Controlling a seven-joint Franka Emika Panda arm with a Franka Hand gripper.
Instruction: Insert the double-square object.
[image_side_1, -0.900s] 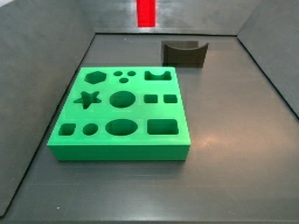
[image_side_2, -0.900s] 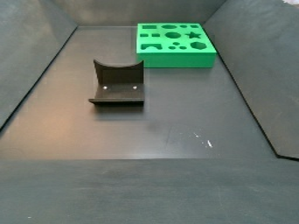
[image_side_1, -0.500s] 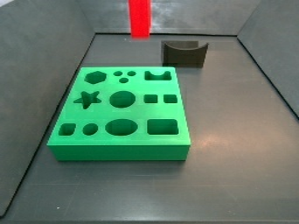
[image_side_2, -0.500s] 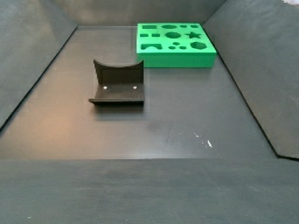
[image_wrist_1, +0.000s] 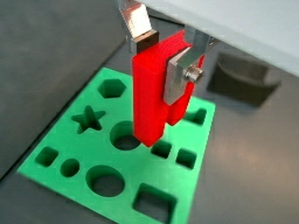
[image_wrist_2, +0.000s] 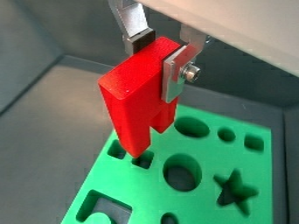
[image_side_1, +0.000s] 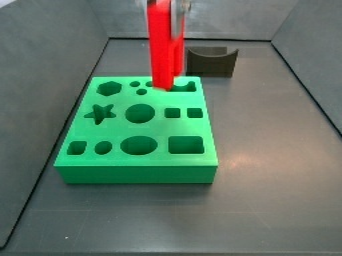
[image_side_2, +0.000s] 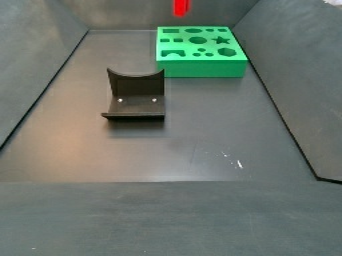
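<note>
Insertion not yet begun: the claw (image_wrist_1: 170, 63), its silver fingers (image_wrist_1: 180, 77) clamped on the upper part of the double-square object (image_wrist_1: 156, 92), holds the red block upright above the far end of the green board (image_side_1: 134, 160). In a side view the block (image_side_1: 162, 45) stands in the upper middle of the frame, its lower end at the level of the board's back row of holes; it has not entered a hole but still hangs above the board. In both wrist views the two square holes show open near the block's lower end, with the star hole (image_wrist_1: 86, 120) and a round hole (image_wrist_2: 181, 173) lying open beside it. In a side view only the tip of the red block (image_side_2: 179, 8) shows at the top edge, above the board (image_side_2: 201, 64). The dark curved fixture (image_side_2: 134, 96) stands well apart on the worktop (image_side_2: 201, 170). Judging from this, pickup is done and the carry is still under way; seating the block fully and letting go remain.
</note>
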